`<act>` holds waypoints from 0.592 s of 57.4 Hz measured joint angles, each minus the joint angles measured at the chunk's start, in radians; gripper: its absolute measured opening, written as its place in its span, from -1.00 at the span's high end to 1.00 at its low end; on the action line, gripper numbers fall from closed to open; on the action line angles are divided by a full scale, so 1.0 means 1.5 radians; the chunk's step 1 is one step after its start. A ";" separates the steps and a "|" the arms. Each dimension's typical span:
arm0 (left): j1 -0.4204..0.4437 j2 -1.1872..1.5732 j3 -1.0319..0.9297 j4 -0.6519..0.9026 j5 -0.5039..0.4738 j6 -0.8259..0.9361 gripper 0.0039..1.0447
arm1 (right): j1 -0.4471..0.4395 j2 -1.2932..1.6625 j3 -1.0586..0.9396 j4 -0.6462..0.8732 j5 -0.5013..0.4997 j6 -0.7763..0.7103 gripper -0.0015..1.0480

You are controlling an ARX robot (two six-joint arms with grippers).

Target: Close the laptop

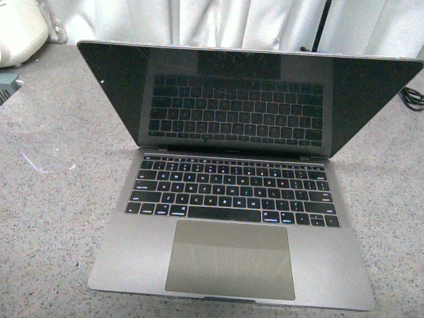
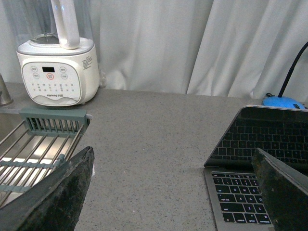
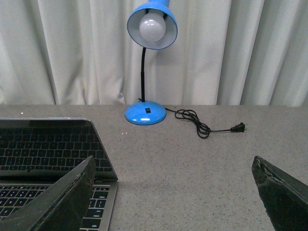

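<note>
Laptop — lid raised | left hand spread wide, level, near its left edge | right hand same, right edge

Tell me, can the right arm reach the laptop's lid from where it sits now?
Probably yes. The right claw hangs open just beside the laptop, and nothing stands between them; the lamp and its cord sit farther back on the counter, out of the way.
</note>
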 joint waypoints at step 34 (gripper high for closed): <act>0.000 0.000 0.000 0.000 0.000 0.000 -0.88 | 0.000 0.000 0.000 0.000 0.000 0.000 -0.82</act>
